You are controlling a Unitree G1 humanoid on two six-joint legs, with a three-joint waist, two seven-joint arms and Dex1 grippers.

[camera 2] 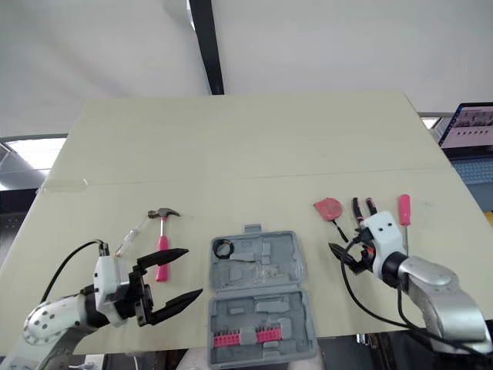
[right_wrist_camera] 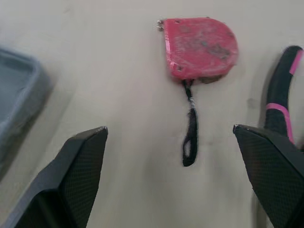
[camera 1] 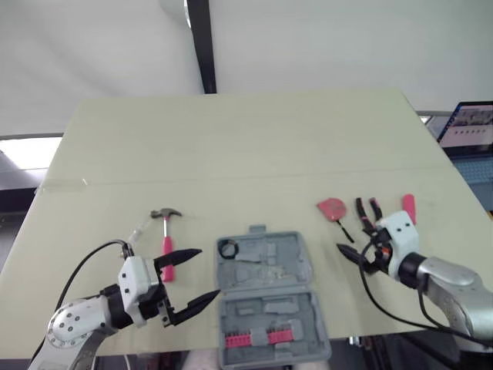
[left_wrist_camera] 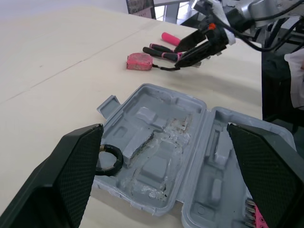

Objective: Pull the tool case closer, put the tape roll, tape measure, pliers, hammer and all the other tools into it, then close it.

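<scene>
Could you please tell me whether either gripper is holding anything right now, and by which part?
Nothing is held: the left gripper is open beside the tool case, and the right gripper is open near the tape measure.

The far half of the counter (camera 1: 231, 146) lies bare from edge to edge. At the near edge the open tool case (camera 1: 266, 287) blocks the middle, the hammer (camera 1: 166, 235) just to its left; toward the right edge the tape measure (camera 1: 331, 208), pliers (camera 1: 370, 214) and a pink screwdriver (camera 2: 404, 208) crowd together, with a bare strip between them and the case
</scene>
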